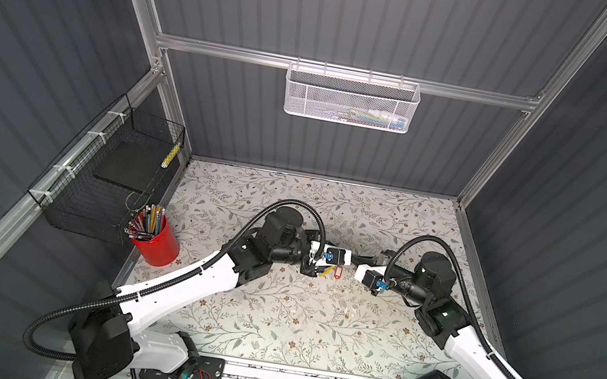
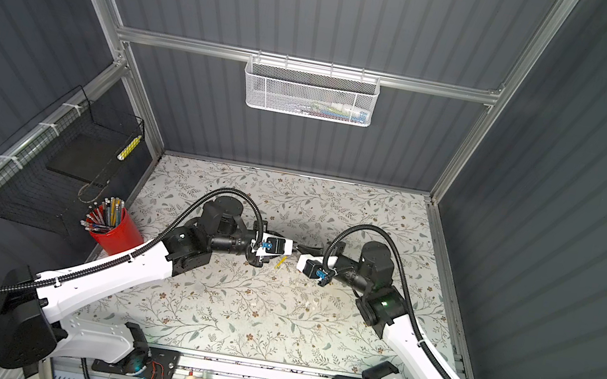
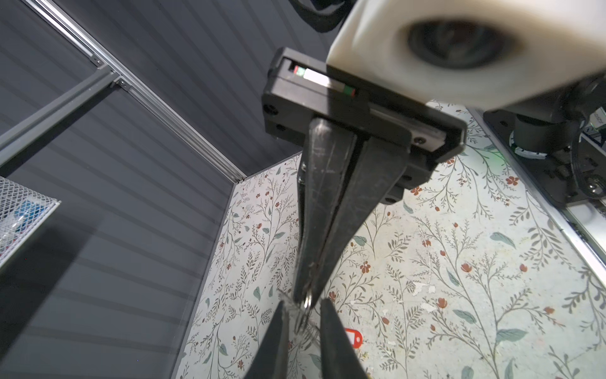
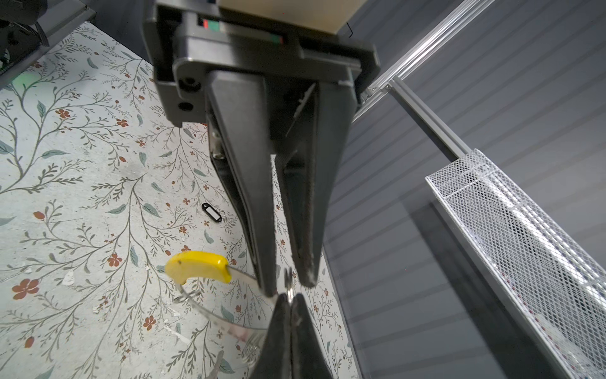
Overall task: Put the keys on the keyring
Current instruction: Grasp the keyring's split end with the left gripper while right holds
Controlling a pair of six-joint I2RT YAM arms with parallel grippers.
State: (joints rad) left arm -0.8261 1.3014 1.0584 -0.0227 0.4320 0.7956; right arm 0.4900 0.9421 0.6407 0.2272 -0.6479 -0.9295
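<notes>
Right fingers (image 4: pixel 275 344) are pressed tight together, pinching the keyring (image 4: pixel 196 266) on its thin grey band, on the side opposite the yellow bit (image 1: pixel 327 270). Left fingers (image 3: pixel 336 347) stand a little apart, one on each side of that same band, right at the pinch. Can't tell if they touch it.

Right gripper (image 3: pixel 306 294) and left gripper (image 4: pixel 288 284) meet tip to tip, roughly in line, above the table (image 1: pixel 291 323), about mid-width and toward the back. Keyring is up off the table, hanging out from the tips toward the front, yellow bit farthest from them.

Red tag (image 3: pixel 355 338) shows just beside a left finger, half hidden by it. In a top view it sits right next to the yellow bit. Can't tell whether it is on the band or lying below it. A blurred silvery key (image 4: pixel 217 361) pokes in under the band near the right fingers. Black tag (image 4: pixel 211 212), with a white label, lies flat on the table on its own, apart from the keyring.

Both arms reach in from the front corners, elbows bent outward.

Farther out, a red cup (image 1: pixel 159 245) of pencils stands at the table's left edge. A black wire basket (image 1: pixel 114 174) hangs on the left wall beside it. A white mesh basket (image 1: pixel 351 100) hangs on the back rail.
</notes>
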